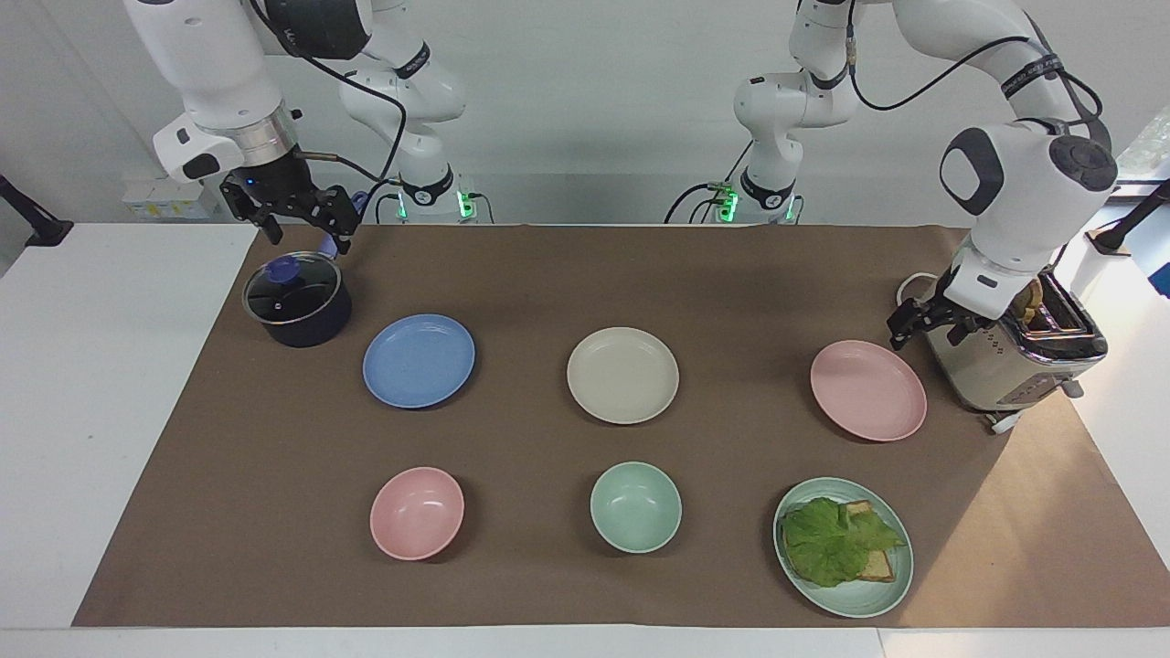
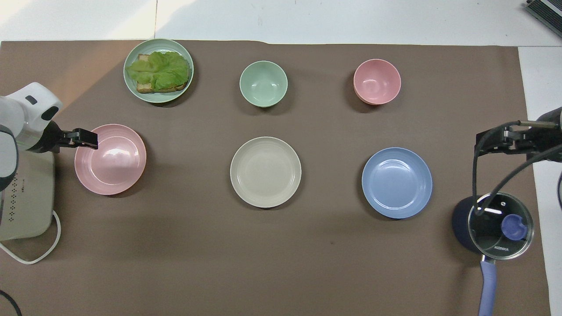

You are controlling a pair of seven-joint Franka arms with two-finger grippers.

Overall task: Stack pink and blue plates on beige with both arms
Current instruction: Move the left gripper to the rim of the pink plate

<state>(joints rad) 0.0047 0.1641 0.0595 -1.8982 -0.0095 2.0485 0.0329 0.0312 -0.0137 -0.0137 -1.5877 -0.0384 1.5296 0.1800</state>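
The beige plate (image 1: 622, 376) (image 2: 265, 172) lies mid-table. The blue plate (image 1: 419, 361) (image 2: 397, 182) sits beside it toward the right arm's end, and the pink plate (image 1: 868, 391) (image 2: 112, 164) toward the left arm's end. My left gripper (image 1: 925, 331) (image 2: 90, 139) is open and hangs low over the pink plate's rim on the toaster side, holding nothing. My right gripper (image 1: 309, 239) (image 2: 491, 142) is open and empty, and waits high up, off to the side of the pot.
A dark pot with a glass lid (image 1: 297, 302) (image 2: 496, 224) stands beside the blue plate. A toaster (image 1: 1015, 356) (image 2: 24, 193) stands beside the pink plate. Farther from the robots are a pink bowl (image 1: 417, 513), a mint bowl (image 1: 635, 507) and a mint plate (image 1: 877, 599) with a sandwich.
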